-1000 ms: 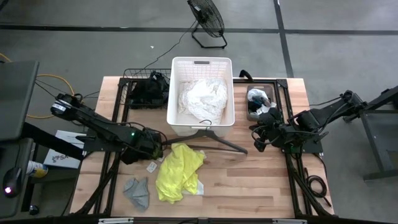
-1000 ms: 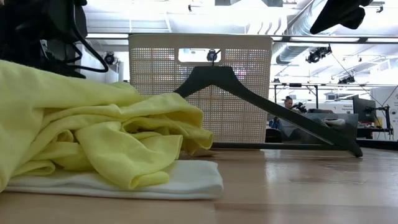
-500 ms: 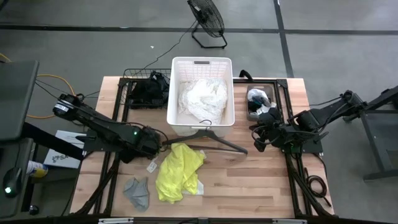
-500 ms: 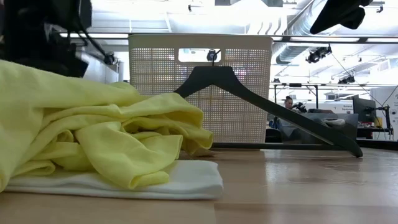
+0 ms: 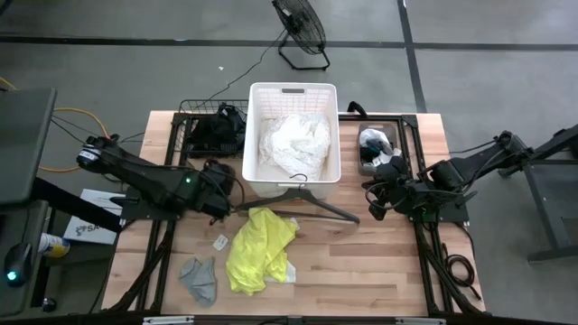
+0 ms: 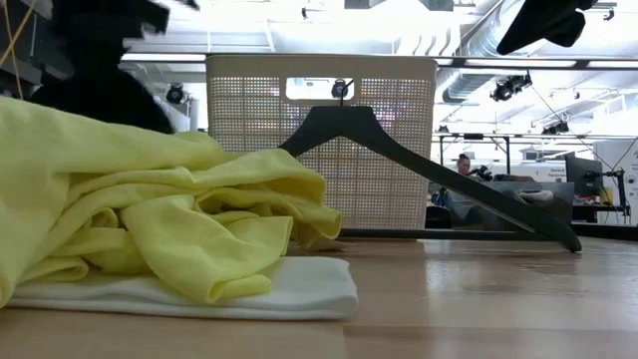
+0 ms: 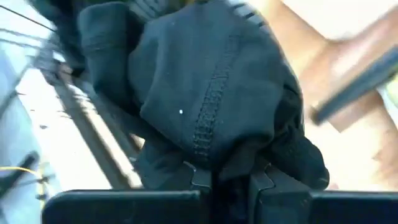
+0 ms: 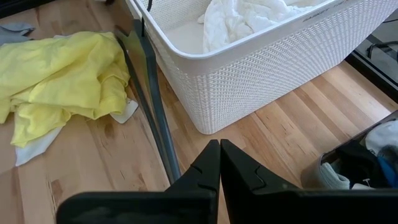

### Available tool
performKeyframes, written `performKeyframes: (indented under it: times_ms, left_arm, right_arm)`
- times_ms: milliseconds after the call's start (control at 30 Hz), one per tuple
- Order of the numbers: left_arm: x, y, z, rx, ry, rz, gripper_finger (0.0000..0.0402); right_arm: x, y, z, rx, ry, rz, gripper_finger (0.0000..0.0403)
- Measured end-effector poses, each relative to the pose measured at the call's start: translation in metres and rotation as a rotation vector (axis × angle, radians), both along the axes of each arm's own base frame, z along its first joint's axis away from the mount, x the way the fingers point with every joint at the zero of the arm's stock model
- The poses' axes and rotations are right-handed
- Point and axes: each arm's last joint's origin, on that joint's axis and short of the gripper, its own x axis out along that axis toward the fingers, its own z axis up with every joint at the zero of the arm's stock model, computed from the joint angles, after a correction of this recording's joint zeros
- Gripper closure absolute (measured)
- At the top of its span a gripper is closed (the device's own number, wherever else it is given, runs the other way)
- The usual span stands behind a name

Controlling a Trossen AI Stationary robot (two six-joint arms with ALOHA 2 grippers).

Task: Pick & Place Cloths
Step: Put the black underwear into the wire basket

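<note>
Between the left pincer's [image 7: 227,180] fingers sits a black cloth [image 7: 211,93] — apparently clamped, bunched just ahead.

My left hand [image 5: 219,181], closed on a black cloth [image 7: 211,93], sits close beside the white basket [image 5: 257,181] — its wall blocks the way toward the middle, and the wire rack [image 5: 194,113] stands behind. The hanger [image 5: 307,200] leans across the basket's front; yellow cloth [image 5: 257,248] and a grey cloth [image 5: 199,278] lie ahead. Bare worktop [image 5: 370,262] opens before my right hand [image 5: 379,200], fingers together, beside a filled bin [image 5: 372,144].
</note>
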Motion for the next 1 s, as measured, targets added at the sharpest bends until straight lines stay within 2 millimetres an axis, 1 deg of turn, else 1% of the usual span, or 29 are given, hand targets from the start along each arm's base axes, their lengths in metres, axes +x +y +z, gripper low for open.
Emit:
performKeyframes:
  times_ms: [100, 300, 467, 633, 800, 900, 1000]
  left_arm:
    - [-0.001, 0.002, 0.022, 0.056, -0.032, -0.013, 0.0380]
    - [0.003, 0.008, 0.061, 0.175, -0.140, -0.130, 0.0380]
    - [0.006, 0.023, 0.082, 0.275, -0.166, -0.135, 0.0380]
    - [0.007, 0.048, 0.091, 0.345, -0.119, -0.083, 0.0380]
    - [0.006, 0.077, 0.094, 0.387, -0.051, 0.008, 0.0380]
    - [0.006, 0.094, 0.095, 0.407, -0.023, 0.045, 0.0380]
    - [0.010, 0.107, 0.097, 0.428, -0.026, 0.043, 0.0380]
  right_arm:
    - [0.000, 0.000, 0.000, -0.001, -0.001, -0.001, 0.0400]
    - [0.000, 0.000, 0.000, -0.003, -0.001, -0.002, 0.0400]
    - [0.000, 0.000, 0.000, -0.004, 0.000, -0.002, 0.0400]
    - [0.000, 0.000, 0.000, -0.007, 0.001, 0.001, 0.0400]
    - [0.000, 0.000, 0.000, -0.008, 0.002, 0.001, 0.0400]
    - [0.000, -0.001, -0.007, -0.024, 0.014, -0.005, 0.0400]
    - [-0.002, -0.001, -0.018, -0.027, 0.036, -0.024, 0.0400]
